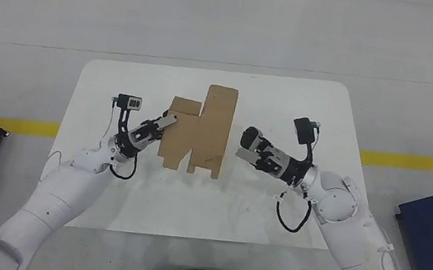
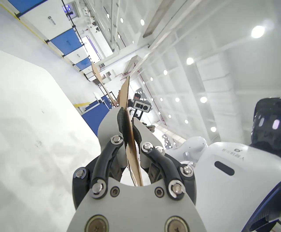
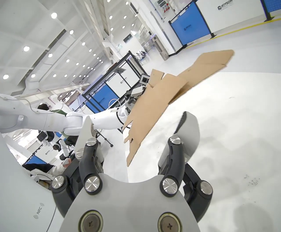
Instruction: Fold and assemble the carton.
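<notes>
Carton [image 1: 198,128]: one flattened brown cardboard blank, held above the middle of the white counter [image 1: 286,111]. Its flaps are unfolded. Its near edge is notched, and one taller panel juts toward the far side.

A broad strip of counter lies between the carton and the near edge. Wider margins run to the left and right edges, and the narrowest lies between the tall panel and the far edge with its rounded corners.

There are two pincers, one on each side of the carton. The left pincer [image 2: 126,119] is pressed together on the carton's left edge, with the board seen edge-on between its dark pads. The right pincer [image 3: 137,119] is spread wide just beside the carton's right edge; I cannot tell whether it touches the board
</notes>
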